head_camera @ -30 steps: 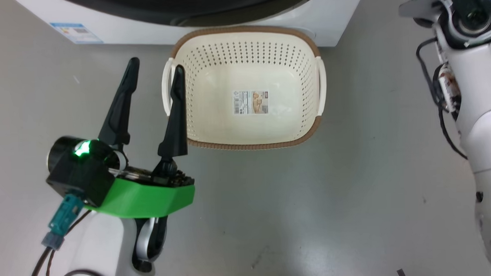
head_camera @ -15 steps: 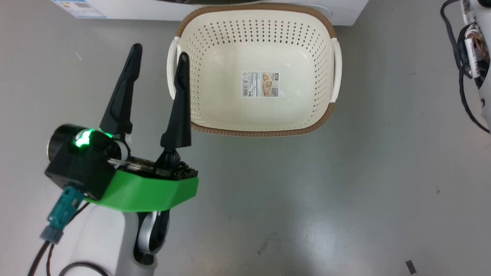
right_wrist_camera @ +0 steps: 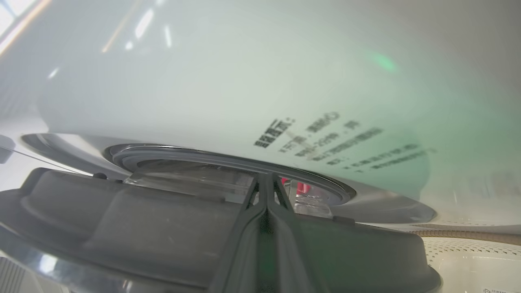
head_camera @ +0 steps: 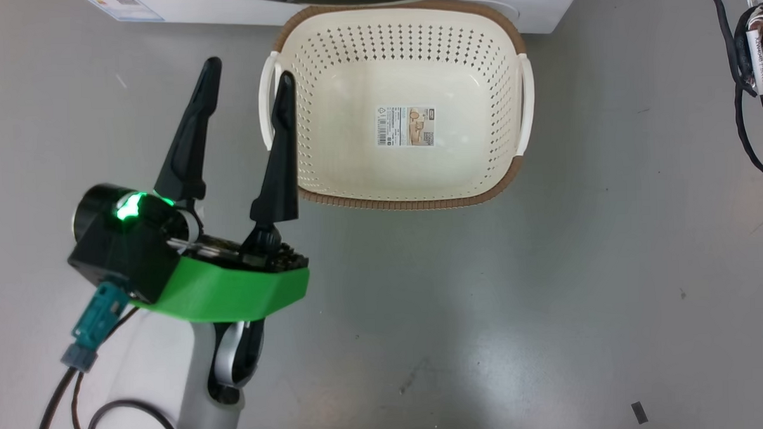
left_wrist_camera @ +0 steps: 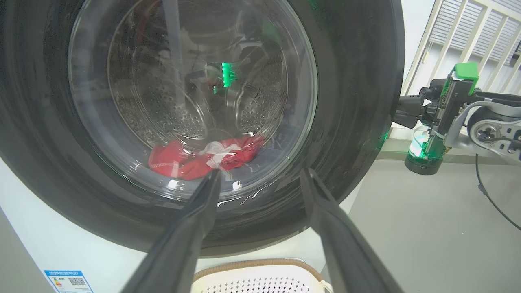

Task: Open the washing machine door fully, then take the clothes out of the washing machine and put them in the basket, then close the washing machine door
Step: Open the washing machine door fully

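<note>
The washing machine door [left_wrist_camera: 354, 122], black-rimmed with a glass bowl, faces my left wrist camera. Red and white clothes [left_wrist_camera: 179, 160] lie in the steel drum behind it. My left gripper [left_wrist_camera: 260, 173] is open and empty in front of the glass. In the head view the left gripper [head_camera: 248, 70] hangs just left of the cream basket [head_camera: 413, 204], which stands on the floor against the washing machine [head_camera: 539, 6]. My right gripper [right_wrist_camera: 266, 177] is shut, its fingers lying on the door's grey inner side. The door stands slightly ajar, and red clothes [right_wrist_camera: 303, 188] show through the gap. The right gripper [left_wrist_camera: 401, 114] sits at the door's right edge.
Grey floor spreads in front of the machine and right of the basket. A blue label [head_camera: 123, 7] marks the machine's lower corner. My right arm's cables [head_camera: 741, 56] hang at the right edge. A slatted white wall panel [left_wrist_camera: 468, 32] stands beyond the machine.
The head camera has shifted, so basket and machine sit higher and further right in the picture. More of the right arm has left the picture. The left gripper stays open beside the basket.
</note>
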Tool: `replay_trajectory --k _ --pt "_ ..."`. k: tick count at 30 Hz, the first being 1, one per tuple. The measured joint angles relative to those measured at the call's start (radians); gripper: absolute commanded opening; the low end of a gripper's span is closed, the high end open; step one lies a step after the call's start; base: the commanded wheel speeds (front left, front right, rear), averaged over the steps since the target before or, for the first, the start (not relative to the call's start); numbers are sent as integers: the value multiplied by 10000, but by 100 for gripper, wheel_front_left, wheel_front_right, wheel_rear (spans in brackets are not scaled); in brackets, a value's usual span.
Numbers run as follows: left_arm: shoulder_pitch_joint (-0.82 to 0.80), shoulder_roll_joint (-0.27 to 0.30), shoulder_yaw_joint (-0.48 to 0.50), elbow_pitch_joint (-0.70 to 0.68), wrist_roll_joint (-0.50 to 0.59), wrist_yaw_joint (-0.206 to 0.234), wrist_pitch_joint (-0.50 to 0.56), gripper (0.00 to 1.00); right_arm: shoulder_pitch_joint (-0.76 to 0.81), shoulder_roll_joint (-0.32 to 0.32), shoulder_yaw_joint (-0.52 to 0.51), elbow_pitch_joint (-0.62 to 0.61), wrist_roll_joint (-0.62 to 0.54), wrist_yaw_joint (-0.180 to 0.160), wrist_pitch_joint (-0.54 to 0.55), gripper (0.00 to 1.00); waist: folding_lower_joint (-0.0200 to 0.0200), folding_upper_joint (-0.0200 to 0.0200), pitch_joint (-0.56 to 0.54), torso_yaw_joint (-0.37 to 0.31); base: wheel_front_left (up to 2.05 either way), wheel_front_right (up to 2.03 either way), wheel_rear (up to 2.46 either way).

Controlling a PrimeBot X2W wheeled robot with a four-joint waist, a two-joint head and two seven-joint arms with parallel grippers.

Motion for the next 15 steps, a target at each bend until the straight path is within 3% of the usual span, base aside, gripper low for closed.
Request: replay_trajectory --k 15 --pt "-14 0 35 184 2 -4 -2 100 200 90 257 -127 -40 -2 393 0 0 0 -292 -177 0 0 0"
